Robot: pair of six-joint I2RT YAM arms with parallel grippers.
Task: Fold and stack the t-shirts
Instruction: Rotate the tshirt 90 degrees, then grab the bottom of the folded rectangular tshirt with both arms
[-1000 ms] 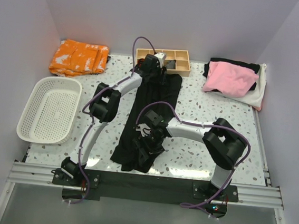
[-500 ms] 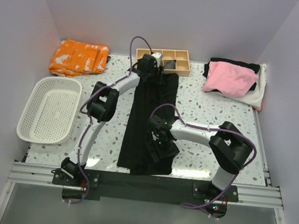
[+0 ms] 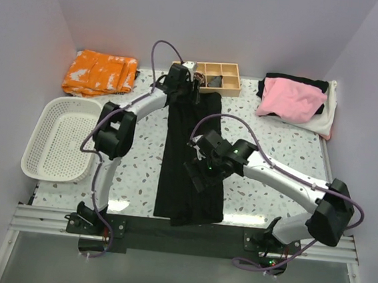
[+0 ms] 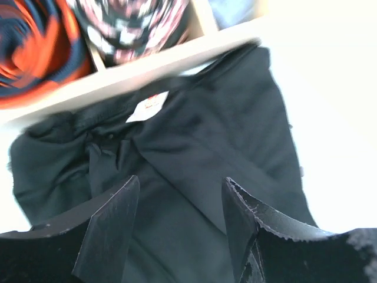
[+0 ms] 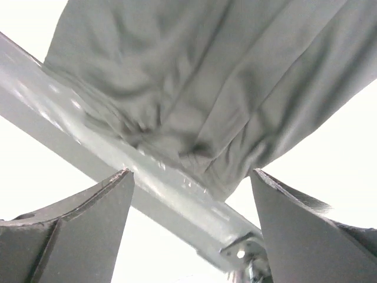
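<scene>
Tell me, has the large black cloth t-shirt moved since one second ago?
Yes. The near end of the large black cloth t-shirt has swung right, away from the white plastic basket; its far end stays by the wooden compartment tray.

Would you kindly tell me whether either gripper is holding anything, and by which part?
Nothing is held: the left gripper and the right gripper both stand open above the black t-shirt, no cloth between their fingers.

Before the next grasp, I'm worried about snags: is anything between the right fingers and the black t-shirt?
Nothing visible: the right fingers are open right above the black t-shirt, facing its near hem.
</scene>
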